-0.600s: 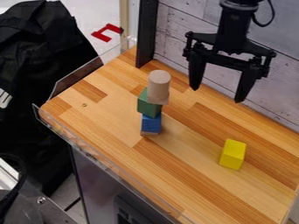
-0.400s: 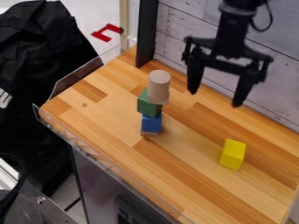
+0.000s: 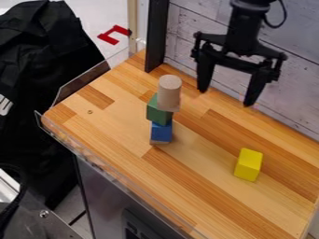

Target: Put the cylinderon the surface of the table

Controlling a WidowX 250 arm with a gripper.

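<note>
My gripper hangs over the back of the wooden table, its two fingers wide apart and nothing between them. To its left and a little lower in the view, a light wooden cylinder stands upright on top of a stack. Beneath the cylinder are a green block and, lower, a blue block. Gripper and cylinder are apart.
A yellow block stands on the right part of the table. Behind the table runs a whitewashed plank wall, with a black upright post at the back corner. A clear low rim edges the table's left and front.
The gripper has shifted slightly to the left in the view, still open. Stack, cylinder and yellow block have stayed where they were.
</note>
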